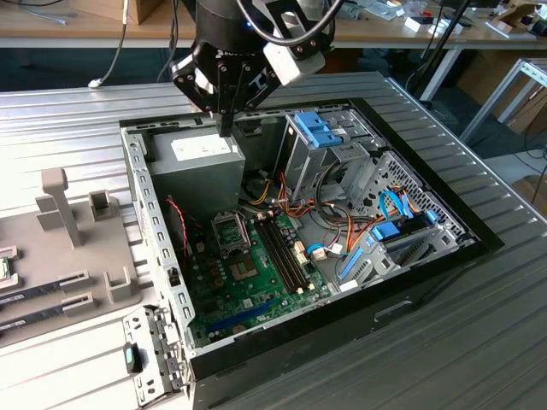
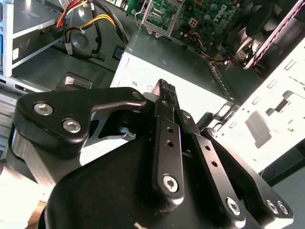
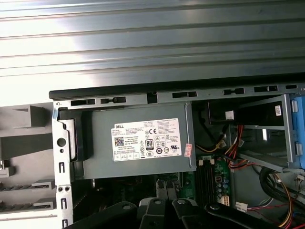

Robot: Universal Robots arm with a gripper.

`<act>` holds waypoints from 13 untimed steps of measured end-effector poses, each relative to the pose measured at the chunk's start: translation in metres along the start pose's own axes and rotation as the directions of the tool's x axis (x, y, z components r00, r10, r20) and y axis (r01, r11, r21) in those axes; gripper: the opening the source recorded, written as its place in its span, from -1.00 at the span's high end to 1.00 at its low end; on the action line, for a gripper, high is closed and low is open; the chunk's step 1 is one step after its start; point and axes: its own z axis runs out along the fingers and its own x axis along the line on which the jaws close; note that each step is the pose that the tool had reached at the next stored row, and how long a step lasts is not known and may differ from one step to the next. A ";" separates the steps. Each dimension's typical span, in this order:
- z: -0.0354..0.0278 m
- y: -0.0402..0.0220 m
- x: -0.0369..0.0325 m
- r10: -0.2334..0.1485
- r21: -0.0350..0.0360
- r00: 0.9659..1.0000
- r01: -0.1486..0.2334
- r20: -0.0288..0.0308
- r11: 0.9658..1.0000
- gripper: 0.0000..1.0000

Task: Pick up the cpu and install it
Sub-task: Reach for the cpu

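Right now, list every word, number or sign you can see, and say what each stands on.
White label on the grey power supply: "DELL", "80", and fine print too small to quote.
Small red-and-white sticker beside it: unreadable.
Same label in the exterior view: blurred.
Motherboard markings: too small.

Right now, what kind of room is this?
Probably a robotics lab or workshop: an open computer case sits on a ribbed metal table, under a robot gripper, with workbenches behind.
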 end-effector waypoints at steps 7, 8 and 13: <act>0.0000 -0.0002 0.0028 0.000 0.000 1.000 0.000 0.000 1.000 0.79; 0.0000 -0.0002 0.0033 0.000 0.000 1.000 0.000 0.000 1.000 0.79; 0.0000 -0.0004 0.0050 0.000 0.000 1.000 0.000 0.000 1.000 0.79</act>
